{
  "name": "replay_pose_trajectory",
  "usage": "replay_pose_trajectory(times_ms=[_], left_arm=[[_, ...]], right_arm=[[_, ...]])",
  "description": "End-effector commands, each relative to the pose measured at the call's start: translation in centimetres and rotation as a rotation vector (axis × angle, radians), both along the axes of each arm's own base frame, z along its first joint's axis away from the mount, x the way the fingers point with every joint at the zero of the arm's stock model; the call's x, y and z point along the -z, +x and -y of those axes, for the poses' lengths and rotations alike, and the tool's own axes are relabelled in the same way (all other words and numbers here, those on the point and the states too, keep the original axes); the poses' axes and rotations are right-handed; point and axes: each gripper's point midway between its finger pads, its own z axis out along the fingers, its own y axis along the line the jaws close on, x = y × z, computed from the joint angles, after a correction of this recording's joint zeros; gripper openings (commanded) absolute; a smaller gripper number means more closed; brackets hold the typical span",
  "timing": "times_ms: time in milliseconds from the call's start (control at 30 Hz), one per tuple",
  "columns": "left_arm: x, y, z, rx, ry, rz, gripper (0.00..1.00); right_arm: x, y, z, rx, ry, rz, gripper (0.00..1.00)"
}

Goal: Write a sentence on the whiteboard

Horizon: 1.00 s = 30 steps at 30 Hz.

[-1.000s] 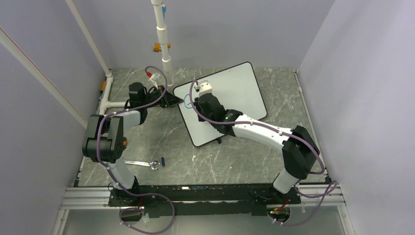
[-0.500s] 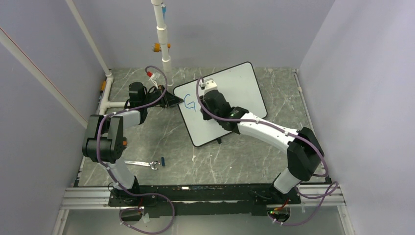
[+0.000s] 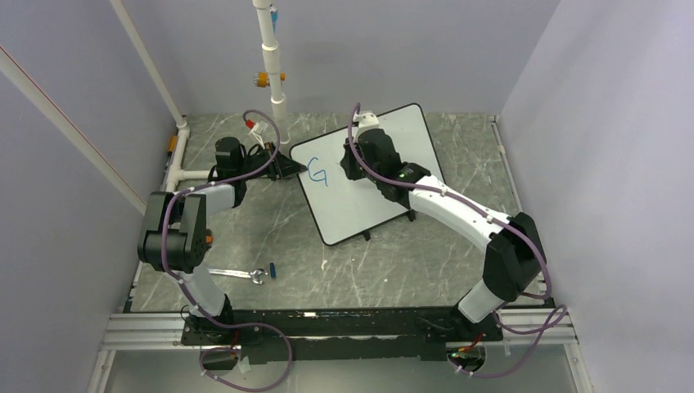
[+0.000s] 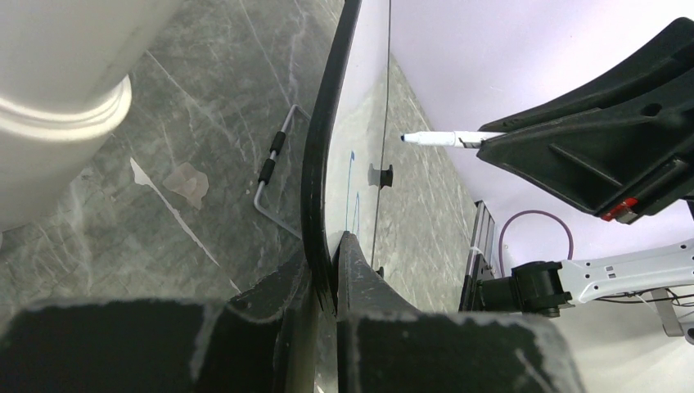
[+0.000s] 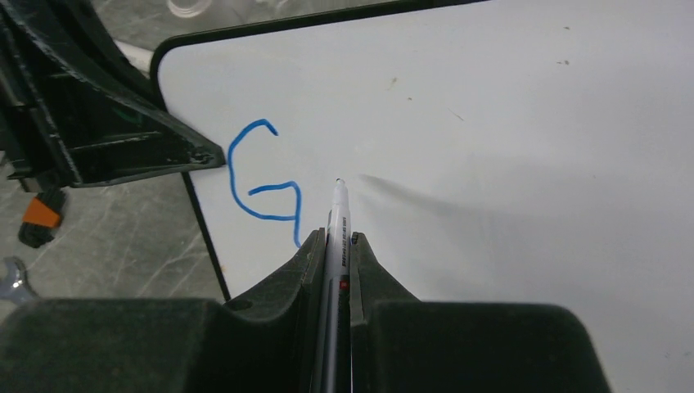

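Note:
The whiteboard lies tilted on the table, its face also in the right wrist view and its black edge in the left wrist view. A single blue letter "G" is all that shows of the sentence. My left gripper is shut on the board's left edge. My right gripper is shut on a white marker, its tip just right of the G, close over the board. The marker also shows in the left wrist view.
A white pipe stand rises behind the board's left corner. A wrench and a small blue cap lie near the left arm's base. A wire foot props the board.
The G has been drawn on the board. My right gripper has moved right and back from it with the marker. The left gripper has not moved.

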Motion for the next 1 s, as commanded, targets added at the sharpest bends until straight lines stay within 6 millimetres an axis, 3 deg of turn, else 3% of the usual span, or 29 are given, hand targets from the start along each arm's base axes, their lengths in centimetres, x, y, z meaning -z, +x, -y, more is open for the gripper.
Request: replay_pose_trajectory(times_ms=[0, 533, 967], left_arm=[[-2.0, 1.0, -0.1, -0.003, 0.055, 0.177, 0.0], [-2.0, 1.0, 0.0, 0.001, 0.049, 0.174, 0.0], [-2.0, 1.0, 0.0, 0.001, 0.052, 0.176, 0.0]], right_arm=[[-3.4, 0.8, -2.2, -0.044, 0.103, 0.065, 0.0], [-1.7, 2.1, -3.3, -0.047, 0.079, 0.045, 0.0], [1.1, 0.7, -3.4, -0.094, 0.051, -0.017, 0.0]])
